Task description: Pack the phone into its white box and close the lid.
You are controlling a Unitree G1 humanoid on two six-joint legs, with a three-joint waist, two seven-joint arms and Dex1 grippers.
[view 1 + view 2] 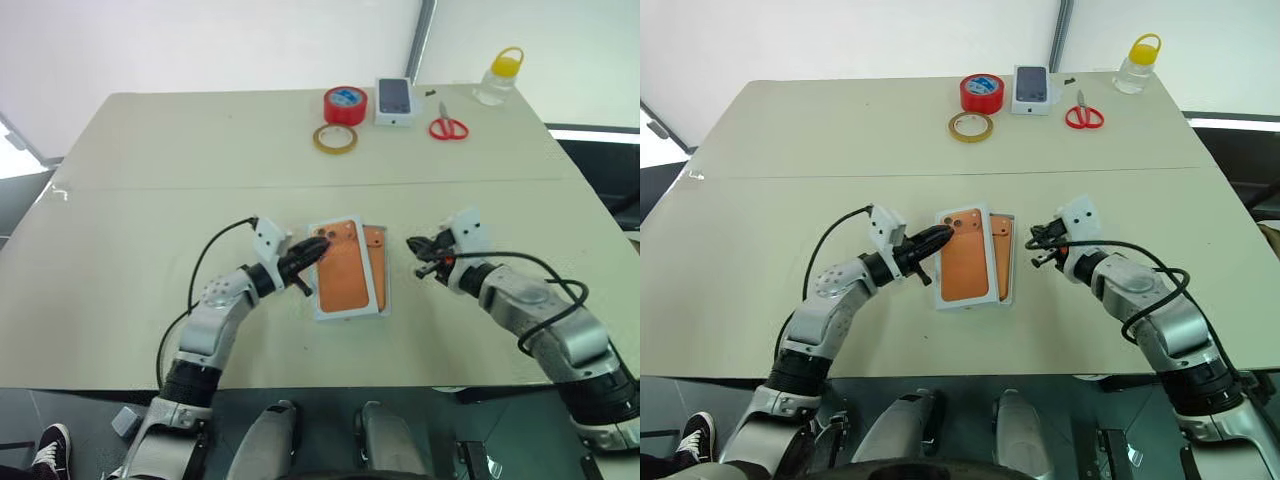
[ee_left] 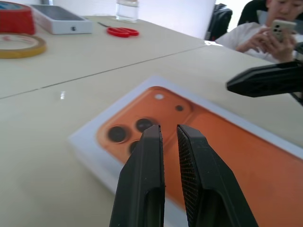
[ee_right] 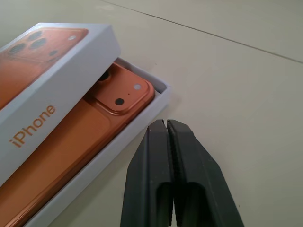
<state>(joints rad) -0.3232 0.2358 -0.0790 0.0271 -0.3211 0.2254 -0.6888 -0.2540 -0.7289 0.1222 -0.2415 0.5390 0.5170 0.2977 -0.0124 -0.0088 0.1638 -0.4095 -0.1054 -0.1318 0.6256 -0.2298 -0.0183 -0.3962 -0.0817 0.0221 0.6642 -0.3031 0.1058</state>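
- I see the left claw (image 1: 318, 251) low over the bench (image 1: 150, 200), its tips at the far-left corner of the box lid (image 1: 337, 265). The left wrist view shows the two fingers (image 2: 144, 179) a narrow slit apart with nothing between them. Whether the tips touch the lid I cannot tell.
- The lid, printed with an orange phone picture, lies askew on the white box (image 3: 102, 163), shifted toward my left. It covers most of the tray.
- The phone (image 3: 94, 127) lies in the tray. I can see only a strip of it along the lid's right edge in the head views, and in the right wrist view its lens corner and part of its back. The rest is hidden under the lid.
- The tray's own outline is mostly covered; its white rim shows at the right side and near end.
- The right claw (image 1: 417, 245) hangs just right of the box, apart from it, pointing toward it. Its fingers (image 3: 154, 170) are pressed together, empty.
- At the far edge, left to right: a yellowish tape ring (image 1: 334, 139), a red tape roll (image 1: 345, 104), a small white box (image 1: 395, 101) with a dark phone picture, red scissors (image 1: 448, 127), a clear bottle (image 1: 499, 78) with a yellow cap.
- A seated person (image 2: 265, 33) shows in the left wrist view, cut off by the frame edge.
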